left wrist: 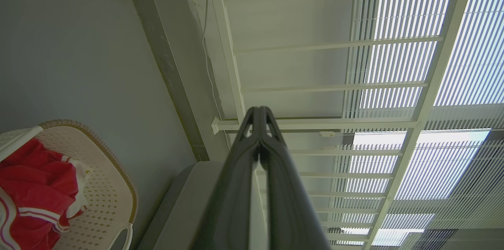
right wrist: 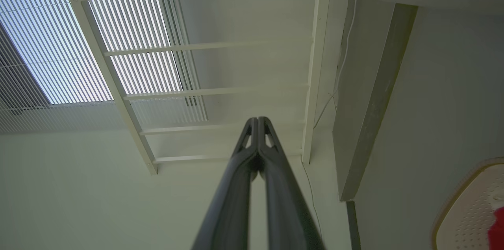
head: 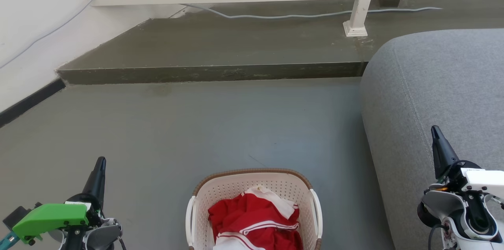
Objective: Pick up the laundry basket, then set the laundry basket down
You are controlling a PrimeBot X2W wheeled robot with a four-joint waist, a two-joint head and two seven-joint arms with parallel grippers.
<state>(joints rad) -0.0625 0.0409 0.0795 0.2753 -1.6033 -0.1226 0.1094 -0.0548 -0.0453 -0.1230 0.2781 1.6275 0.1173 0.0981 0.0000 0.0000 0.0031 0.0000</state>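
I am watching the laundry basket [head: 236,189] sitting on the grey floor [head: 197,132] low in the head view, between my two arms and near the grey sofa [head: 441,92]; neither gripper is touching it. The left gripper [head: 100,163] is hovering well to the basket's left with its two dark fingers pressed together on nothing; the right gripper [head: 435,132] is hovering in front of the sofa, likewise closed and empty; both wrist views are showing the tips meeting. I am judging the basket to be light, being thin perforated plastic with only a loose heap of red-and-white clothes [head: 252,218] inside; the walls would probably be flexing under a squeeze and the smooth plastic looks slippery, so I am ruling out pinching the sides. I am favouring the white side handles, the left handle [head: 190,214] for the left arm and the right handle [head: 317,210] for the right; the fingers will be needing to open first, and an even two-sided lift should be keeping the soft load from sliding.
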